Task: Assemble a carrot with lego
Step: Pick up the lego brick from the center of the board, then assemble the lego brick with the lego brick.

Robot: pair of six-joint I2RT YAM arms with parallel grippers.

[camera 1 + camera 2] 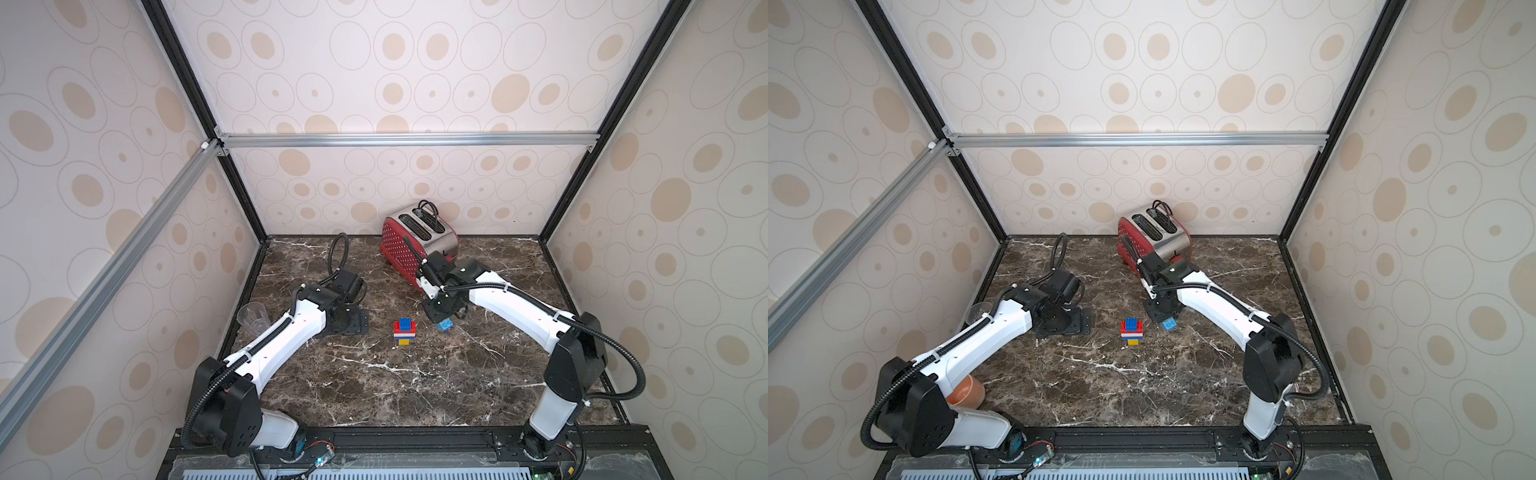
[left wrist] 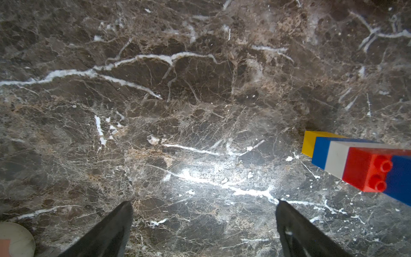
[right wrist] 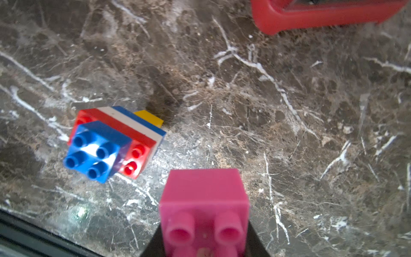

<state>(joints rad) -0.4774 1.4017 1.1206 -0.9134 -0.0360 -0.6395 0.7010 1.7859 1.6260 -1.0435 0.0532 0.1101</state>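
Now your right hand (image 3: 203,233) clamps the pink brick (image 3: 203,195), not yet added, beside the seemingly five-layer carrot (image 3: 113,142); left hand (image 2: 203,202) open, empty.

Bands of yellow, blue, white and red on carrot (image 1: 404,331), blue on top; pink brick (image 3: 203,200); light-blue brick (image 1: 444,325). Red toaster (image 1: 399,249) dotted white, steel top. Dark brown marble worktop (image 1: 415,386) veined white. Cream walls (image 1: 415,83) patterned with tan ovals in thin rings. Orange bowl (image 1: 967,392).

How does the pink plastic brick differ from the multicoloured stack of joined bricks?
The pink plastic brick is one piece; the multicoloured stack of joined bricks has several layers. The right end effector grips the brick; the stack rests free on the brown marble table. Both have studs.
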